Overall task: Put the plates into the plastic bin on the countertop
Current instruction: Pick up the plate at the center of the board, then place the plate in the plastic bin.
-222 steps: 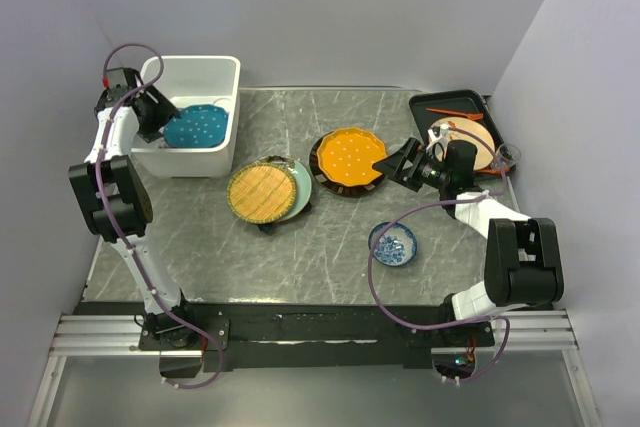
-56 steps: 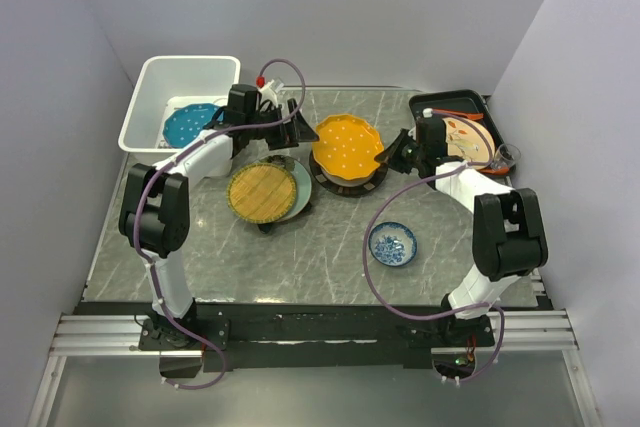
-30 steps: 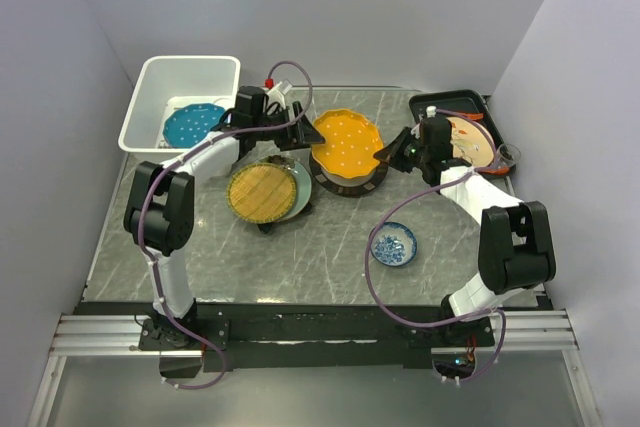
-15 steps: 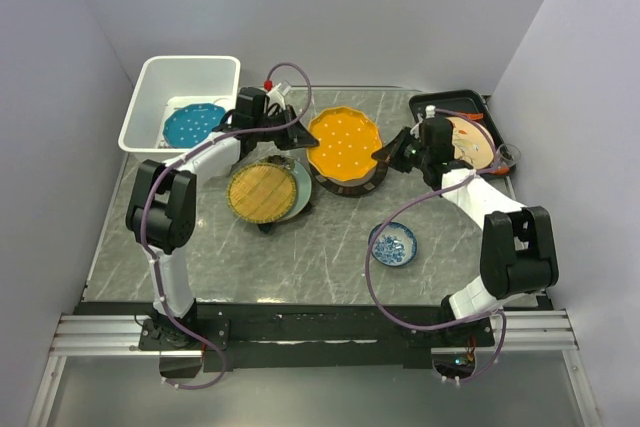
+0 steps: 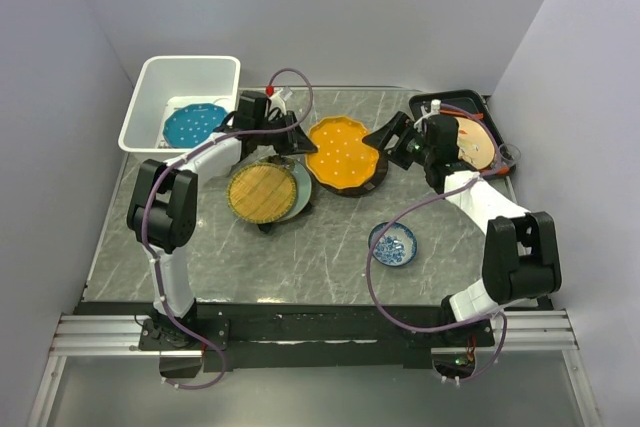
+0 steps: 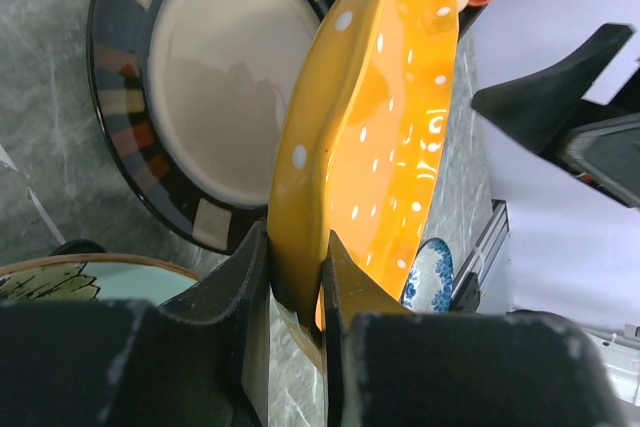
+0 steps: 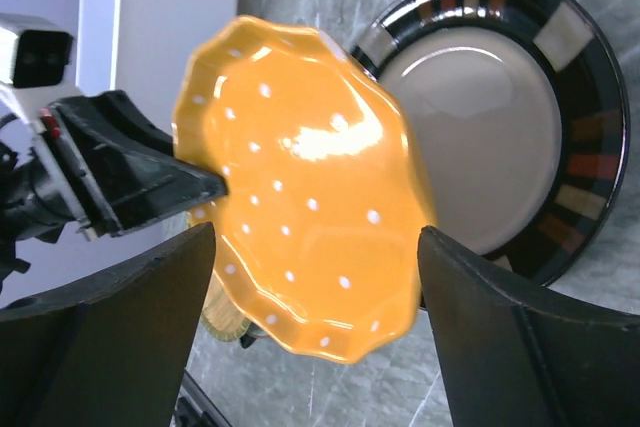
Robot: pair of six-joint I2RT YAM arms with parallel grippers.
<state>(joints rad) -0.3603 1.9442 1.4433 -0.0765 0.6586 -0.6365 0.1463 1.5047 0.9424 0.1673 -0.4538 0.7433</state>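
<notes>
Grey marble desk (image 5: pixel 300 247) | left claw (image 6: pixel 295 277) clamped on orange plate (image 6: pixel 380 127) rim, tilted over brown plate (image 6: pixel 220 97) | right claw (image 5: pixel 388 142) apart, opposite | likely stiff, glazed-slippery, fragile: hold rim | bin (image 5: pixel 190 60) left of claw

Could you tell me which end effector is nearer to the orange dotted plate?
Left. The left end effector is shut on the rim of the orange dotted plate, holding it tilted; the right end effector is open beside the opposite edge, not gripping it.
</notes>
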